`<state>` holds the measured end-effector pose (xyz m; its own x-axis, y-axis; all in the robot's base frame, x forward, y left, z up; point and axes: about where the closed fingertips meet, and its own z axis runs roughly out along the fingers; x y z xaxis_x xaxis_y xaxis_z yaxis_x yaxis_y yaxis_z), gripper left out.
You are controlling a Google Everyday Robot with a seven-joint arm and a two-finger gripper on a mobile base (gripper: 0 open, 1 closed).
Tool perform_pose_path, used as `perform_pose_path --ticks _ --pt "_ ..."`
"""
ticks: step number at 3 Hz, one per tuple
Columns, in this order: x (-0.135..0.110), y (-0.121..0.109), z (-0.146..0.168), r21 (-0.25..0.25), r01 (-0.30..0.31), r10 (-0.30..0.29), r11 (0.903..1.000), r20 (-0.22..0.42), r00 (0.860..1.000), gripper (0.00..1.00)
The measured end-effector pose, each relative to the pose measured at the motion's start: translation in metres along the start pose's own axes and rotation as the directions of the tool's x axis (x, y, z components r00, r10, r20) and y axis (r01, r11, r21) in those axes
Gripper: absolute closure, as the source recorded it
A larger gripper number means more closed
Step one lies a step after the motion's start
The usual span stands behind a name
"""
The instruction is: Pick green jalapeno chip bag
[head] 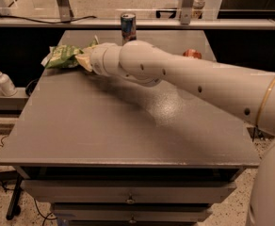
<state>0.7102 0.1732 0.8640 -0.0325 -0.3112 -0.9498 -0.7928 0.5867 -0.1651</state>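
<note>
The green jalapeno chip bag, crumpled shiny light-green foil with white edges, is at the far left of the grey table. My gripper is at the bag's right end, with its yellowish fingers closed on the bag's edge. The bag hangs just above the table surface with a shadow under it. My white arm reaches in from the right across the table and hides the rest of the gripper.
A blue drink can stands at the back edge, just behind my wrist. A red can lies at the back right, partly hidden by my arm. A white pump bottle stands on a ledge left of the table.
</note>
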Motion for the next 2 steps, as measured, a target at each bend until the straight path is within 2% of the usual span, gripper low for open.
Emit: perform_pose_path --ticks 1,2 --pt "-0.007 -0.014 -0.032 0.039 0.006 -0.007 0.9992 0.003 1.000 1.00" --pt "-0.007 -0.028 -0.075 0.072 -0.003 0.002 0.9974 0.005 1.000 1.00"
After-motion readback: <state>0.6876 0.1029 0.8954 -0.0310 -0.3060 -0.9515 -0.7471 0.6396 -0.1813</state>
